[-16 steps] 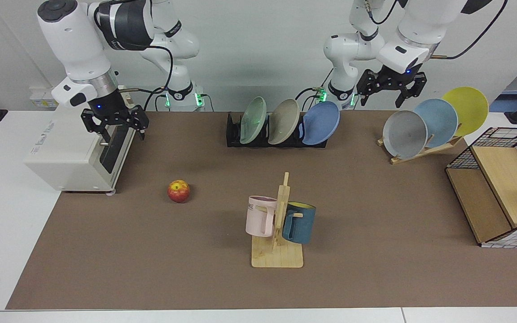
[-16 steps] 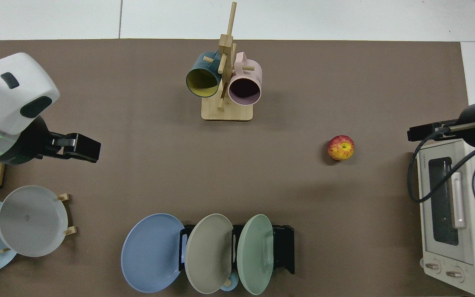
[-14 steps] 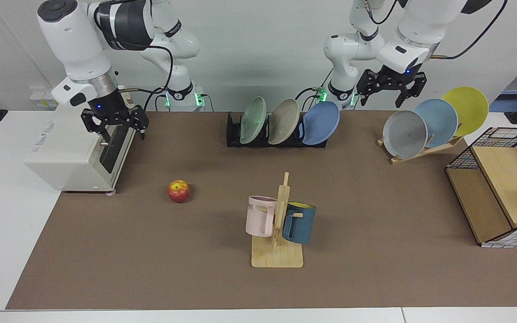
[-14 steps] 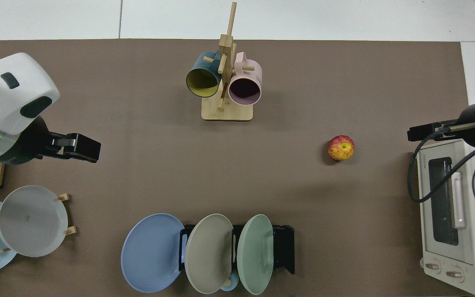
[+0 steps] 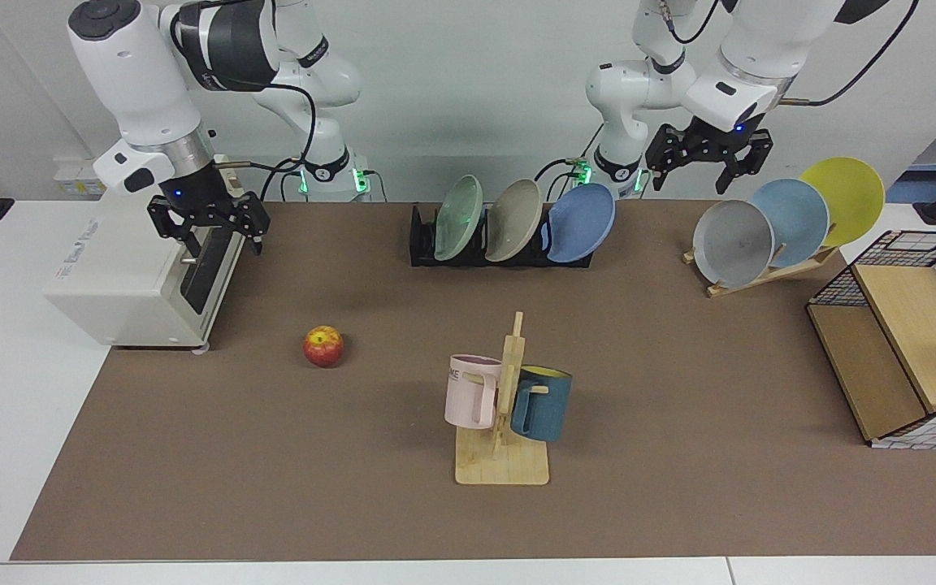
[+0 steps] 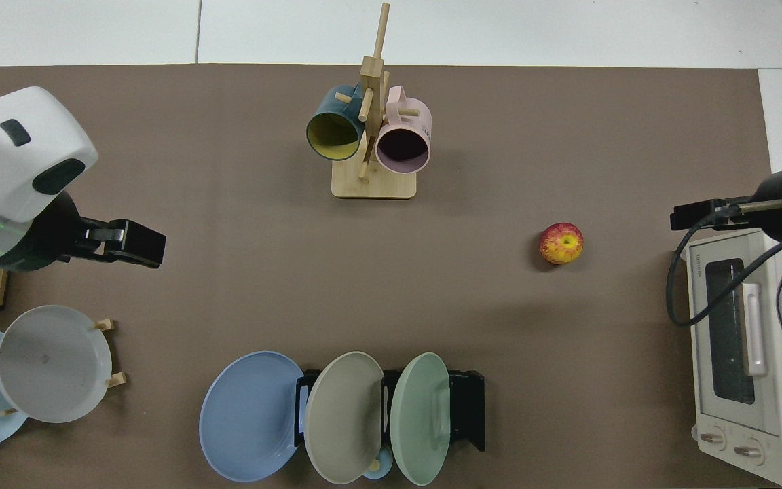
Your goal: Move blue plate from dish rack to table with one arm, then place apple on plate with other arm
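The blue plate point(image 5: 582, 221) point(image 6: 248, 415) stands on edge in the end slot of the black dish rack point(image 5: 421, 240) point(image 6: 470, 407), beside a beige and a green plate. The red apple point(image 5: 323, 346) point(image 6: 561, 243) lies on the brown table point(image 5: 679, 366) point(image 6: 228, 292). My left gripper point(image 5: 699, 177) point(image 6: 140, 244) hangs open and empty in the air, between the rack and the wooden plate stand. In front of the toaster oven my right gripper point(image 5: 210, 237) point(image 6: 690, 217) is open and empty, well above the apple.
A wooden stand point(image 5: 760, 272) holds grey, pale blue and yellow plates. A mug tree point(image 5: 504, 406) with a pink and a teal mug stands mid-table. A white toaster oven point(image 5: 123, 276) is at one end and a wire-and-wood shelf point(image 5: 907, 333) at the other.
Neither gripper has moved. The plates and the apple have not moved.
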Controlling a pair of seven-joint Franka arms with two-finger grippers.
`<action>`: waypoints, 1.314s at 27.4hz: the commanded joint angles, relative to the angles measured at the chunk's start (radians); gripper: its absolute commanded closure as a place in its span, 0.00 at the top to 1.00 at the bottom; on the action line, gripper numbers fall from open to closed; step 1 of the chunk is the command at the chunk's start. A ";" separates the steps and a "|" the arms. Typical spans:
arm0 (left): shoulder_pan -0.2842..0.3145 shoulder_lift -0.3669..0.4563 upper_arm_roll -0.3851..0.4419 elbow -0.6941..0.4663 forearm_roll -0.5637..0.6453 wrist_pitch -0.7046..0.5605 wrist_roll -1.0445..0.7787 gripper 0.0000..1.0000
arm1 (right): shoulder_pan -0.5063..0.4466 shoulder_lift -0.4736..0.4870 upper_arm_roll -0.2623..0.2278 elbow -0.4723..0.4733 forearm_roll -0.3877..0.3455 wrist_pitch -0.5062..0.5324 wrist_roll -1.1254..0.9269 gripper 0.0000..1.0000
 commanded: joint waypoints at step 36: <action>-0.005 -0.399 -0.033 -0.938 -0.099 0.453 0.098 0.99 | 0.095 0.191 0.033 0.032 0.001 0.116 0.187 1.00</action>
